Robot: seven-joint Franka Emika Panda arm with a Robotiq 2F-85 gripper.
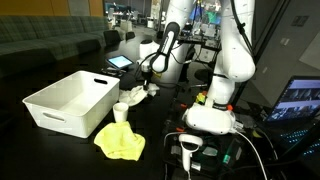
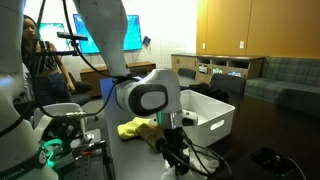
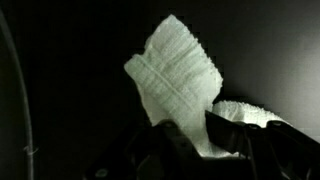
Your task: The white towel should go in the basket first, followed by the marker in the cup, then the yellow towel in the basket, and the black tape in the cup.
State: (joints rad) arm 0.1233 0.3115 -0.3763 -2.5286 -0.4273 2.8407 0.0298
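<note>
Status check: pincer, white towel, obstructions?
Pincer shut on off-white folded cloth towel. Towel not yet in large white plastic basket. Small white round cup close beside path.

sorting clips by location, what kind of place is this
Probably an office or lab lounge, not a home: a sofa along the wall, a lit wall screen, and an open laptop.

In the wrist view the lower end of the white towel (image 3: 178, 80) disappears behind my pincer (image 3: 218, 152), whose dark fingers (image 3: 165, 156) blur into the black desk (image 3: 70, 80) and are cut off by the bottom edge. In an exterior view my own arm (image 2: 148, 97) covers most of the yellow towel (image 2: 133, 128) and one end of the basket (image 2: 212, 112). The marker and black tape are too small to pick out anywhere.
</note>
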